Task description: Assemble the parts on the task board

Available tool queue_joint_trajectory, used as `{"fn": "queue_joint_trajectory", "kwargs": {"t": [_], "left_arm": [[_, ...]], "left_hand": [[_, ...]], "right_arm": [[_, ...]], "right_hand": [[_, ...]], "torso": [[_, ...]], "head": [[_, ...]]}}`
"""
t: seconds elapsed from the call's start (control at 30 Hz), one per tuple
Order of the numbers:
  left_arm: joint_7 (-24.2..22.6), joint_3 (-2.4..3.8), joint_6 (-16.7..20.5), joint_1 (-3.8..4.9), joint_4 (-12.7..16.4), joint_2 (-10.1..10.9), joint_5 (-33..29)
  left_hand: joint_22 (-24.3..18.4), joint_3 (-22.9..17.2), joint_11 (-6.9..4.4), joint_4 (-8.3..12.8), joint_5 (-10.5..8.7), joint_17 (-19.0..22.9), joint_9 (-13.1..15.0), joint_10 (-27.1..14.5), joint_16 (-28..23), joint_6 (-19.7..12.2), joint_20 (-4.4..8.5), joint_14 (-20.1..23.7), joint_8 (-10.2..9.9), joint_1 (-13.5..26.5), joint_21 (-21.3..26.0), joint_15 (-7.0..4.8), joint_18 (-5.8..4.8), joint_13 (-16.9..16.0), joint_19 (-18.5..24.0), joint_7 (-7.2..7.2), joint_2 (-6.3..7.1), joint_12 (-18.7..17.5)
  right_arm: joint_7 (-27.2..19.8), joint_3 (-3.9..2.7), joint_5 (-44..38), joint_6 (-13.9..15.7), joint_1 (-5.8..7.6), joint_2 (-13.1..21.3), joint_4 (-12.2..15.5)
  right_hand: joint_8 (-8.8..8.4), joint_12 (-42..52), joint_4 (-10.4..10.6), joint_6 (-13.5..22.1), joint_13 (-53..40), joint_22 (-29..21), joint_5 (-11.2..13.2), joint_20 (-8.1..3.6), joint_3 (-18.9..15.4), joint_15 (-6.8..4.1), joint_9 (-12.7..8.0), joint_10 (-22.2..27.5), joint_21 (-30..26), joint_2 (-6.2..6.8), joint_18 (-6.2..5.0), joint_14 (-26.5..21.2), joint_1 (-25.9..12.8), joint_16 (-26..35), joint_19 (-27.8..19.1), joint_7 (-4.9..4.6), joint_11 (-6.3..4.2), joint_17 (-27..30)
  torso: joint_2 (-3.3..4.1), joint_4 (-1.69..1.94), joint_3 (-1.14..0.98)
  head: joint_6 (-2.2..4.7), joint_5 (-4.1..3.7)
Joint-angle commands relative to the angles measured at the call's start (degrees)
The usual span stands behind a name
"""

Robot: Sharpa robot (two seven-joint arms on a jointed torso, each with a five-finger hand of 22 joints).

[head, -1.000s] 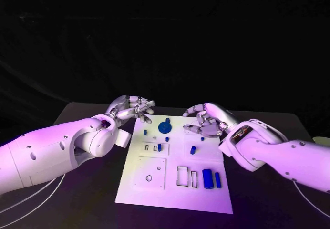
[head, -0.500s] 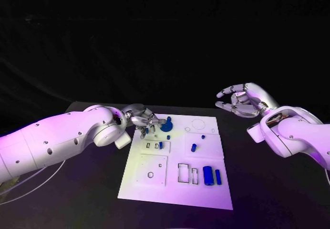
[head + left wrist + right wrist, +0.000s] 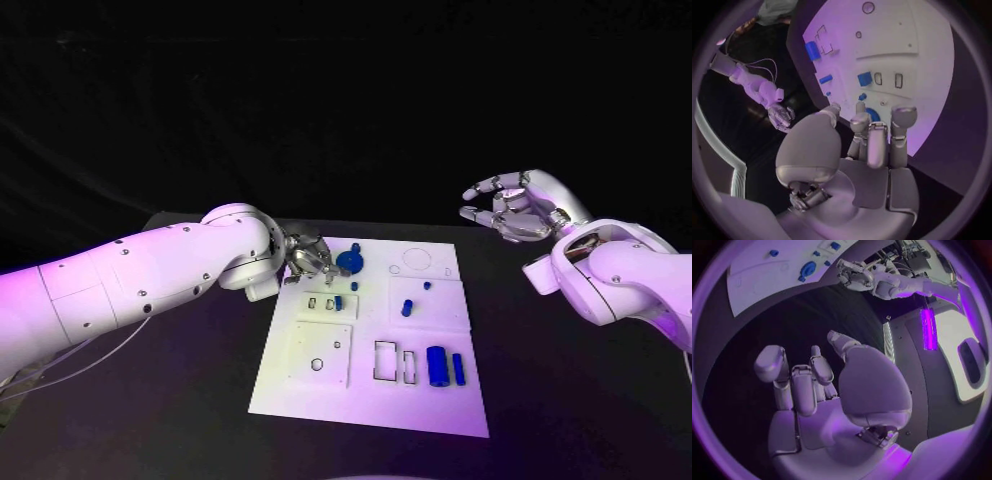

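The white task board point(image 3: 320, 392) lies in the middle of the table. A round blue part point(image 3: 349, 263) sits near its far left corner. My left hand point(image 3: 309, 258) is low beside that part, fingers stretched toward it; its fingertips point(image 3: 869, 131) partly cover the round blue part point(image 3: 875, 114), and I see nothing gripped. Small blue parts point(image 3: 408, 307) lie mid-board, and a thick blue cylinder point(image 3: 436, 367) with a thin one point(image 3: 457, 370) lies near the front right. My right hand point(image 3: 516, 208) hangs raised off the board's far right corner, fingers loosely curved and apart, holding nothing.
Rectangular cut-outs point(image 3: 385, 362) and a square plate with a round hole point(image 3: 317, 364) mark the board's near half. Black table point(image 3: 577, 400) surrounds the board. The right wrist view shows the board point(image 3: 767, 275) and my left hand point(image 3: 856, 272) from afar.
My right hand has moved away from over the board to the right. My left hand has come down from the far edge to the round blue part.
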State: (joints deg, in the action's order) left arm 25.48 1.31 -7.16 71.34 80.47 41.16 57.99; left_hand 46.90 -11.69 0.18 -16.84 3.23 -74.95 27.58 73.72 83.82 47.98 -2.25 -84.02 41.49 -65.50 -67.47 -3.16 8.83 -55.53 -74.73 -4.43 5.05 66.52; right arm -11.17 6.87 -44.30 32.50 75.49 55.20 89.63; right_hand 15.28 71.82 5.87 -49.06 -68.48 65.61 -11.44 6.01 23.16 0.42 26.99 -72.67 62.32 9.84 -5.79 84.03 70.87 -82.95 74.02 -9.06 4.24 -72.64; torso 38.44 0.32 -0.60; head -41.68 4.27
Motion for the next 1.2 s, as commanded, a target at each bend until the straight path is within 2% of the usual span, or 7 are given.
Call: {"fn": "queue_joint_trajectory", "kwargs": {"t": [0.03, 0.07, 0.13, 0.33, 0.5, 0.63, 1.2], "left_arm": [[3.13, -0.07, -5.47, 0.42, -0.77, -0.81, 3.32], [3.37, -0.17, -6.25, 0.62, -1.17, -1.23, 3.73], [3.58, -0.35, -7.06, 0.85, -1.49, -1.68, 4.30], [4.00, -0.63, -9.04, 1.17, -1.93, -2.66, 5.45], [4.25, -0.80, -10.13, 1.26, -2.53, -3.39, 6.22], [4.36, -1.11, -10.69, 1.29, -3.29, -4.23, 6.38], [4.44, -2.14, -11.49, 1.25, -5.34, -6.30, 5.62]], "left_hand": [[0.71, 1.18, -0.23, -0.02, -0.40, -1.63, 2.26, -4.84, -0.33, -2.55, 0.78, -2.39, 2.47, 0.75, -0.85, -0.72, -1.20, 3.93, -1.08, 0.12, -1.34, -1.76], [4.75, 0.68, -0.13, -0.01, -0.39, -5.54, 2.32, -4.77, 1.64, -3.10, 0.79, -3.52, 2.26, 0.56, -3.06, -0.67, -1.95, 3.89, -3.10, 0.01, -2.75, -1.76], [5.93, 0.61, -0.10, -0.03, -0.39, -6.83, 2.39, -4.41, 2.30, -3.17, 0.78, -3.89, 2.26, 0.45, -3.73, -0.63, -2.17, 3.38, -3.74, -0.02, -3.01, -1.38], [9.03, 1.84, -0.33, -0.04, -0.42, -9.02, 3.14, -2.20, 3.46, -2.22, 0.84, -4.49, 3.18, 0.81, -5.52, -0.75, -2.70, 0.33, -5.24, 0.30, -1.95, 1.09], [9.98, 2.56, -0.54, -0.07, -0.42, -9.47, 3.59, -1.36, 3.72, -1.88, 0.98, -4.60, 3.55, 1.48, -6.09, -0.92, -2.85, -0.79, -5.67, 0.53, -1.99, 2.05], [10.39, 2.78, -0.60, -0.07, -0.42, -9.67, 3.70, -1.22, 3.82, -1.80, 1.03, -4.65, 3.61, 1.69, -6.31, -0.97, -2.92, -0.94, -5.82, 0.60, -2.05, 2.21], [11.02, 2.78, -0.68, 0.04, -0.40, -9.91, 3.82, -1.05, 3.94, -1.78, 1.06, -4.71, 3.61, 1.33, -6.66, -1.03, -3.04, -1.19, -6.02, 0.69, -2.19, 2.43]], "right_arm": [[0.11, 0.05, 1.37, -0.58, 0.04, -0.19, -0.62], [-0.13, 0.11, 2.87, -0.74, 0.03, -0.30, -1.00], [-0.73, 0.20, 5.30, -1.07, 0.02, -0.54, -1.51], [-3.26, 0.39, 11.71, -2.09, -0.08, -1.48, -3.06], [-4.88, 0.48, 14.95, -2.81, -0.16, -2.00, -3.83], [-5.69, 0.53, 16.45, -3.12, -0.26, -2.43, -4.18], [-5.77, 0.69, 17.49, -2.89, -0.51, -3.23, -5.03]], "right_hand": [[0.79, -4.82, 0.69, 0.82, 5.10, -4.85, -0.27, -0.12, -0.02, -0.60, 0.35, 4.22, -6.05, 0.32, -2.06, -0.05, -0.44, 3.18, -3.32, 0.05, -0.11, 5.16], [1.07, -19.37, 1.16, 2.10, 19.86, -17.34, -0.13, 0.10, 0.68, -0.31, 0.54, 16.46, -21.82, 0.42, -4.68, -6.39, -0.01, 13.96, -12.13, -0.27, 0.24, 21.08], [0.79, -23.01, 1.42, 3.28, 22.71, -19.54, 0.16, 0.56, 1.68, 0.24, 0.38, 18.46, -25.34, 0.28, -4.60, -12.58, 0.56, 24.42, -14.13, -0.86, 0.82, 33.75], [0.83, -40.89, 1.85, 6.59, 38.74, -30.65, -0.05, 5.44, 5.57, 6.30, -0.70, 28.82, -42.45, 1.46, -2.77, -32.31, 1.90, 48.46, -27.92, -4.72, 5.74, 45.00], [0.39, -46.69, 0.89, 6.62, 47.59, -36.27, -0.22, 8.15, 5.77, 9.12, -2.36, 27.96, -49.32, 1.00, -3.18, -38.16, 2.47, 56.46, -32.02, -5.70, 7.30, 51.06], [-0.15, -48.83, 0.25, 6.26, 52.83, -39.29, -0.58, 9.79, 5.26, 9.11, -3.89, 26.53, -51.74, 0.57, -4.44, -37.30, 2.24, 59.08, -31.20, -5.95, 7.45, 54.32], [-0.71, -49.66, -0.83, 6.67, 55.95, -41.39, -1.43, 10.18, 4.74, 9.56, -5.02, 26.81, -53.35, 0.36, -4.48, -37.39, 2.46, 60.72, -30.82, -6.66, 8.04, 56.40]], "torso": [[0.09, 0.03, 0.03], [0.06, 0.13, 0.03], [0.03, 0.21, 0.04], [0.16, 0.07, 0.03], [0.14, 0.16, 0.03], [0.17, 0.05, 0.06], [0.22, 0.06, 0.08]], "head": [[-0.06, -0.08], [-0.14, -0.13], [-0.28, -0.17], [-0.54, 0.12], [-0.73, 0.10], [-0.75, 0.20], [-0.82, -0.10]]}}
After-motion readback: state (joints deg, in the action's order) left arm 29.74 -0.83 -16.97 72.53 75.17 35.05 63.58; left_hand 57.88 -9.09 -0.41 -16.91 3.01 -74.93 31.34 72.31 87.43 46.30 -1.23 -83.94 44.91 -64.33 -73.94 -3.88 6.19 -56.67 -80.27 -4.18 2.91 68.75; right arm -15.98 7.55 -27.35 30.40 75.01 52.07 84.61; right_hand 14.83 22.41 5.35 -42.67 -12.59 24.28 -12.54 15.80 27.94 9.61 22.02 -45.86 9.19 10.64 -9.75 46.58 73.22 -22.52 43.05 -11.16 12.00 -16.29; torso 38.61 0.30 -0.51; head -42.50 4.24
